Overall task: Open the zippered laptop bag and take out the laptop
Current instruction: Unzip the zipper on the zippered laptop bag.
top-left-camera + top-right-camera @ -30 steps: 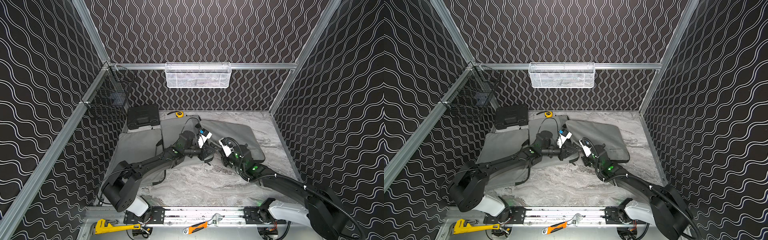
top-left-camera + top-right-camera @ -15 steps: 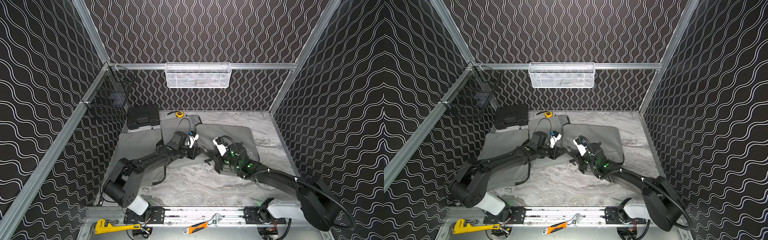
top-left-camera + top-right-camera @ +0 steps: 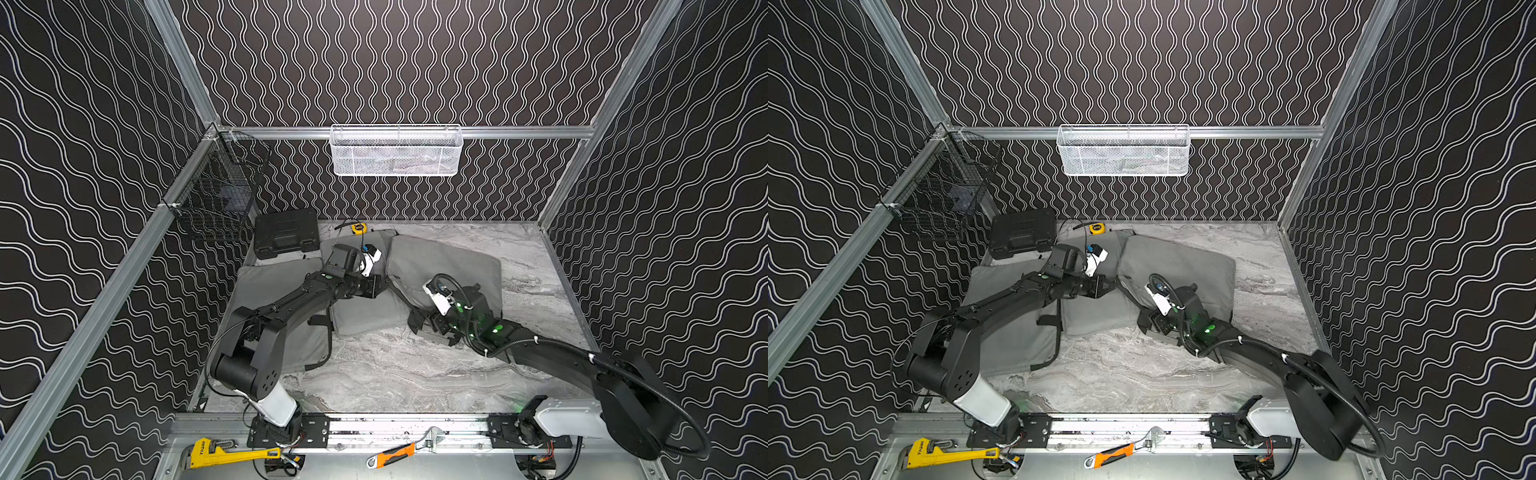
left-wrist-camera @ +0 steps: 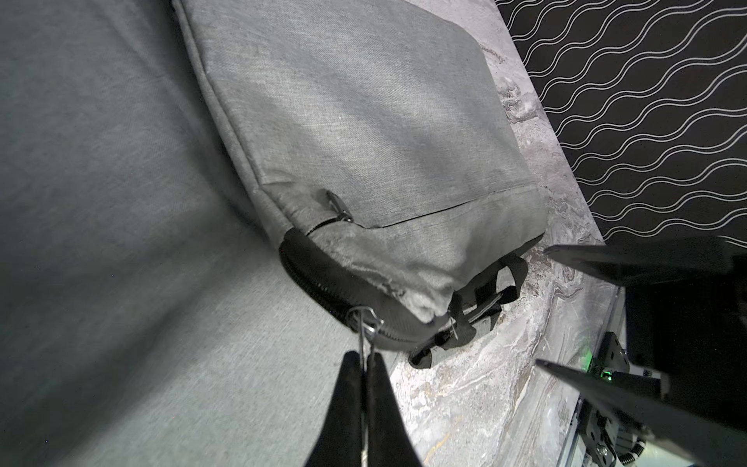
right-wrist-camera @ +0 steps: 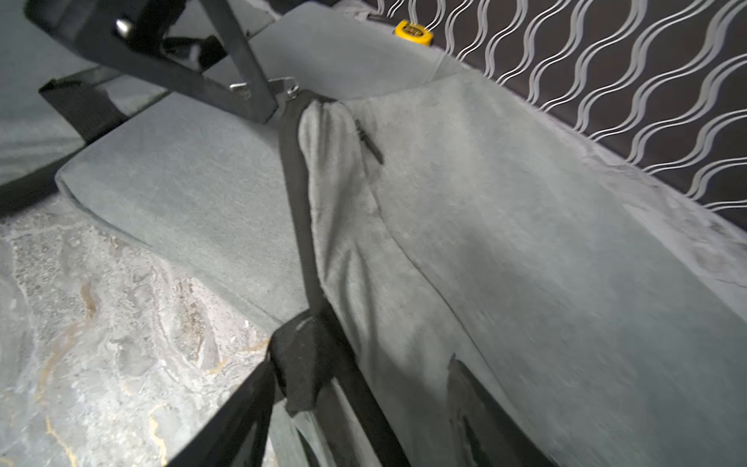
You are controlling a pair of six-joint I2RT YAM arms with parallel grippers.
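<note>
The grey zippered laptop bag (image 3: 449, 262) (image 3: 1183, 266) lies at the right of the table, its black zipper band (image 4: 323, 283) curving round a corner. My left gripper (image 4: 366, 358) (image 3: 384, 286) is shut on the metal zipper pull (image 4: 366, 323) at that corner. My right gripper (image 5: 355, 396) (image 3: 428, 328) is open at the bag's near edge. Its fingers (image 5: 242, 404) straddle the zipper band (image 5: 299, 202) and a black handle strap (image 5: 303, 364). The laptop is hidden.
Two more grey bags (image 3: 365, 316) (image 3: 270, 286) lie to the left, the nearer one under my left arm. A black case (image 3: 286, 232) and a yellow tape measure (image 3: 358, 227) sit at the back. Baskets (image 3: 395, 151) (image 3: 220, 199) hang on the walls. Wrenches (image 3: 220, 453) lie on the front rail.
My right gripper has opened and moved nearer along the bag's edge. My left gripper, still shut on the pull, has drawn back and to the left, and the bag has shifted with it.
</note>
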